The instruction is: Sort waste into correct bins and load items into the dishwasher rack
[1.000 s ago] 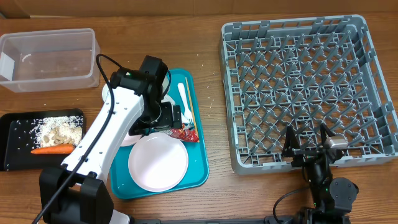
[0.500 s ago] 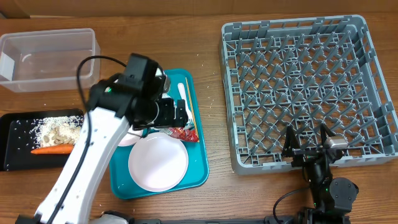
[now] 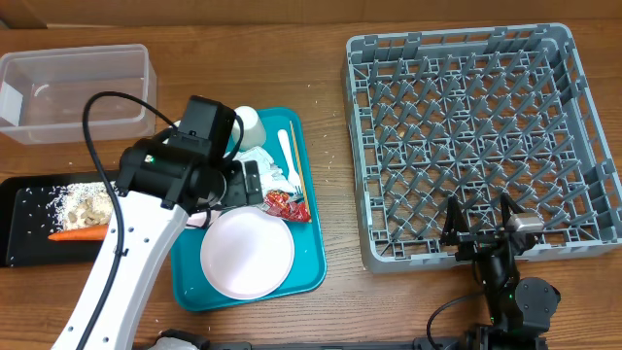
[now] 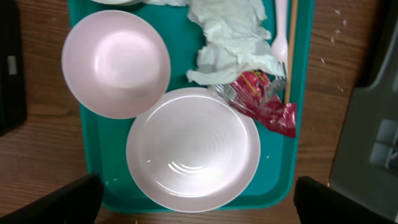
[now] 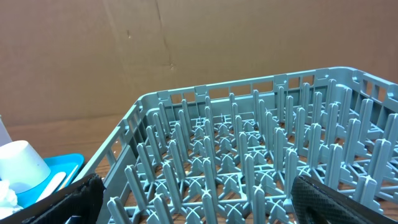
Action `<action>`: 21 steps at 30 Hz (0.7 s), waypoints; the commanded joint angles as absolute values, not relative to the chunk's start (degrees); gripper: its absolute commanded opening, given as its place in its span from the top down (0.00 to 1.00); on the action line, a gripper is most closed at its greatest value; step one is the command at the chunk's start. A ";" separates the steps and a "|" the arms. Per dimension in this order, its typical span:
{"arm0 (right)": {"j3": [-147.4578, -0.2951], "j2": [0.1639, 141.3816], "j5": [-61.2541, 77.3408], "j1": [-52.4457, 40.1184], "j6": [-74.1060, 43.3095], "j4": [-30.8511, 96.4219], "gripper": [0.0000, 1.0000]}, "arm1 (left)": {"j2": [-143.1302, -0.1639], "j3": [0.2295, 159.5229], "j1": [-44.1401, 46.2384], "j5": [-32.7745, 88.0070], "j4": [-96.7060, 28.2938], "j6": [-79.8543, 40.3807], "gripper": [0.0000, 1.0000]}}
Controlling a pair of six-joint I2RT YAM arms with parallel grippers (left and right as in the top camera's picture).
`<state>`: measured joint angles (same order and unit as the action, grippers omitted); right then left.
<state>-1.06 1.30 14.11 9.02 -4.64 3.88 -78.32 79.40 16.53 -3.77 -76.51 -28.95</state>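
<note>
Wooden table (image 3: 335, 165) between teal tray (image 3: 313, 264) and rack (image 3: 356, 146); left gripper (image 4: 199, 208) apparently spread.

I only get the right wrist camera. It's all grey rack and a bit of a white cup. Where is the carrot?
Observer: The carrot lies in the black tray at the left edge of the table, beside the food scraps.
Operator: Is any rubbish on the blue tray?
Observer: Yes. A red wrapper and crumpled tissue lie on the teal tray, beside the pink plate.
Operator: Is the see-through box full?
Observer: No. The clear tub looks empty apart from faint specks on its floor.
</note>
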 commanded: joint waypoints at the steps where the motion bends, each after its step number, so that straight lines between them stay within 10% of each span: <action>1: -0.47 1.30 13.56 9.39 -4.47 3.49 0.00 | -78.39 80.40 12.16 -8.75 -76.66 -33.82 0.00; 21: -0.47 1.30 13.56 9.39 -4.47 3.49 0.00 | -78.41 80.40 -11.27 -9.50 -81.62 -47.16 0.00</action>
<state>-1.06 1.30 14.11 9.02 -4.64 3.84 -78.32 79.40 -8.14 -8.05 -80.82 -37.69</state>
